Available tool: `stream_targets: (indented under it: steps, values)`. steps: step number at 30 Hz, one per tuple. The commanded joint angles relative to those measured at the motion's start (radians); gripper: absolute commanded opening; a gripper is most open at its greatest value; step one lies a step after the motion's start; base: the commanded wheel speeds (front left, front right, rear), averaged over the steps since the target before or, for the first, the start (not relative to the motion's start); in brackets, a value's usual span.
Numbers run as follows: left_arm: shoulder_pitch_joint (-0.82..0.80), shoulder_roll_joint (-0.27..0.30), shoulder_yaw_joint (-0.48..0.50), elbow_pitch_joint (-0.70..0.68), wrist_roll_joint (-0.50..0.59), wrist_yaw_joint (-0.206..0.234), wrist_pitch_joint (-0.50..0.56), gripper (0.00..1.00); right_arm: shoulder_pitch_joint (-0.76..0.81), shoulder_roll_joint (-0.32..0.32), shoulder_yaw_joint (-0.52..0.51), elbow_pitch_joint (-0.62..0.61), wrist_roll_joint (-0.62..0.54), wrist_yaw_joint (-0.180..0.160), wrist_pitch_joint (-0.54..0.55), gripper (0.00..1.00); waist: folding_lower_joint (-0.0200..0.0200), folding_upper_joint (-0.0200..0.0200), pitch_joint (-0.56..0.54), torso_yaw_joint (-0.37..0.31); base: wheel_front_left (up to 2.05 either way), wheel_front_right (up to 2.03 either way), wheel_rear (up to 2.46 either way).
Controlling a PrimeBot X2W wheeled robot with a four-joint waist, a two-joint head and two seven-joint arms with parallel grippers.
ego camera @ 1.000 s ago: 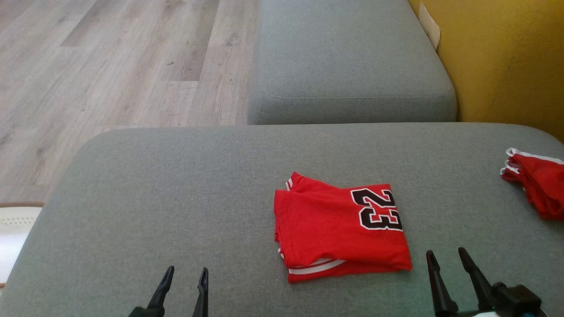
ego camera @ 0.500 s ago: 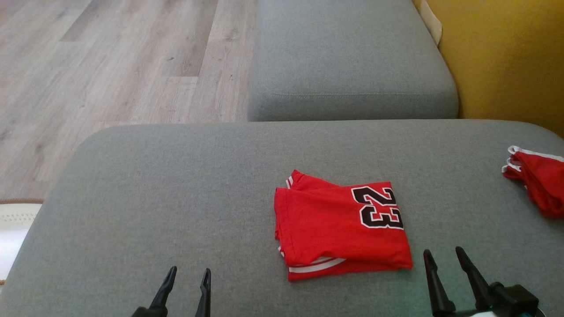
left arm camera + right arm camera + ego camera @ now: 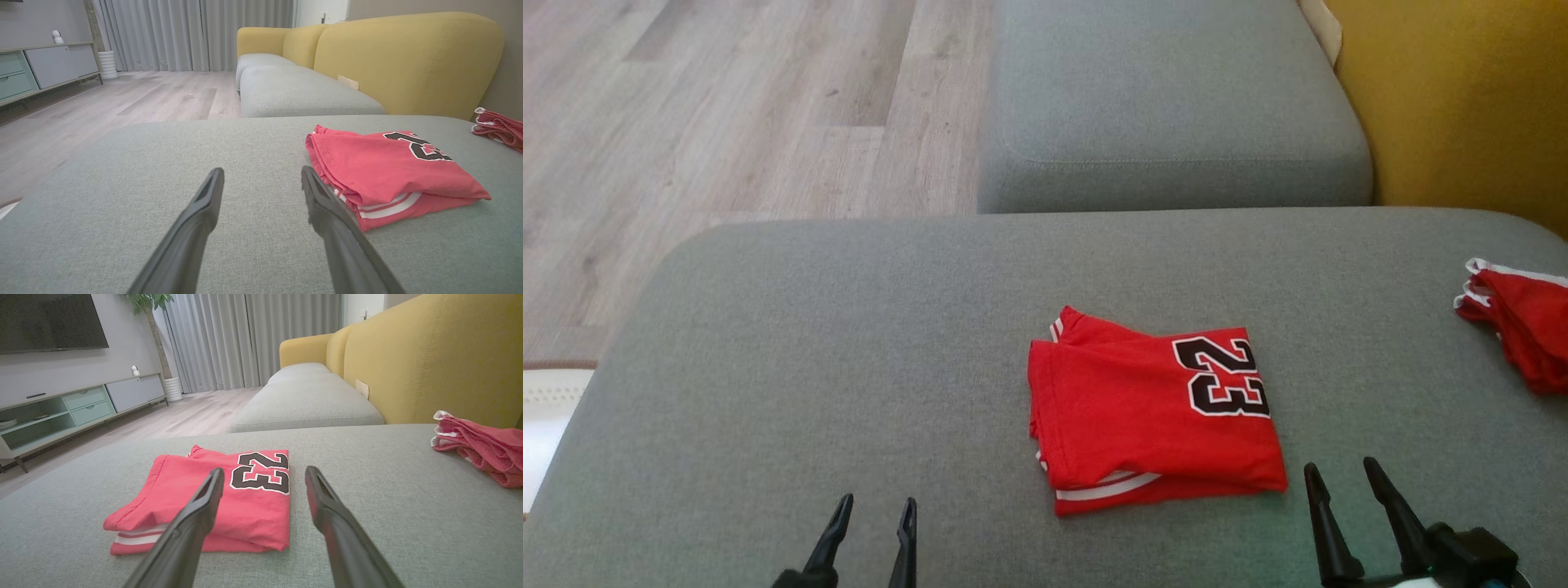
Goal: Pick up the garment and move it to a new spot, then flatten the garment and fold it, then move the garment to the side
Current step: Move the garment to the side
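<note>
Jaws apart and empty, my left gripper (image 3: pixel 876 501) hovers near the grey sofa cushion's (image 3: pixel 809 367) front edge. I see the folded red number 23 jersey (image 3: pixel 1156 420) lying right of centre. My right gripper (image 3: pixel 1338 465) hangs open, holding nothing, just beside the jersey's front-right corner. Another red garment (image 3: pixel 1523 327) lies at the cushion's right edge.

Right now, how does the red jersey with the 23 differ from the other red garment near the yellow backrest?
The numbered jersey lies folded in a flat rectangle; the other red garment is bunched in loose folds. The numbered jersey sits mid-cushion; the other red garment lies at the right edge. The numbered jersey shows a black 23; the other red garment shows no number. Both are red with white trim, on the grey cushion.
</note>
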Motion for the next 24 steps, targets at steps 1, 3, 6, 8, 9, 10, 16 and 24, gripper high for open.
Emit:
stream_targets:
  steps: [1,3,6,8,9,10,16,24]
  values:
    - [-0.059,-0.011,0.021,-0.034,-0.002,0.002,-0.012,1.0,-0.041,-0.013,0.018,-0.04,-0.007,-0.001,-0.014,1.0,0.0,0.0,0.01,0.002,0.0,0.0,0.0]
    - [-0.065,-0.011,0.018,-0.037,-0.002,0.002,-0.012,1.0,-0.043,-0.013,0.014,-0.043,-0.005,-0.001,-0.014,1.0,0.0,0.0,0.022,0.006,0.0,0.0,0.0]
    - [-0.07,-0.011,0.011,-0.042,-0.004,0.002,-0.012,1.0,-0.049,-0.014,0.009,-0.042,-0.002,-0.001,-0.014,1.0,0.0,0.0,0.044,0.012,0.0,0.0,0.0]
    - [-0.074,-0.011,0.006,-0.045,-0.005,0.001,-0.012,1.0,-0.057,-0.017,0.007,-0.04,0.005,-0.001,-0.014,1.0,0.0,0.0,0.061,0.017,0.0,0.0,0.0]
    - [-0.077,-0.011,0.003,-0.047,-0.005,0.001,-0.012,1.0,-0.064,-0.019,0.006,-0.038,0.01,-0.001,-0.014,1.0,0.0,0.0,0.07,0.019,0.0,0.0,0.0]
    - [-0.081,-0.011,-0.001,-0.05,-0.005,0.001,-0.012,1.0,-0.072,-0.022,0.004,-0.035,0.017,-0.001,-0.014,1.0,0.0,0.0,0.08,0.022,0.0,0.0,0.0]
    - [-0.113,-0.011,-0.024,-0.059,-0.004,-0.011,-0.012,1.0,-0.145,-0.06,0.01,0.014,0.05,-0.001,-0.014,1.0,0.0,0.0,0.139,0.037,0.0,0.0,0.0]
    - [-0.171,-0.011,-0.077,-0.086,-0.022,-0.021,-0.012,1.0,-0.357,-0.157,0.089,0.265,0.191,-0.001,0.047,1.0,0.0,0.0,0.204,0.062,0.0,0.0,0.0]
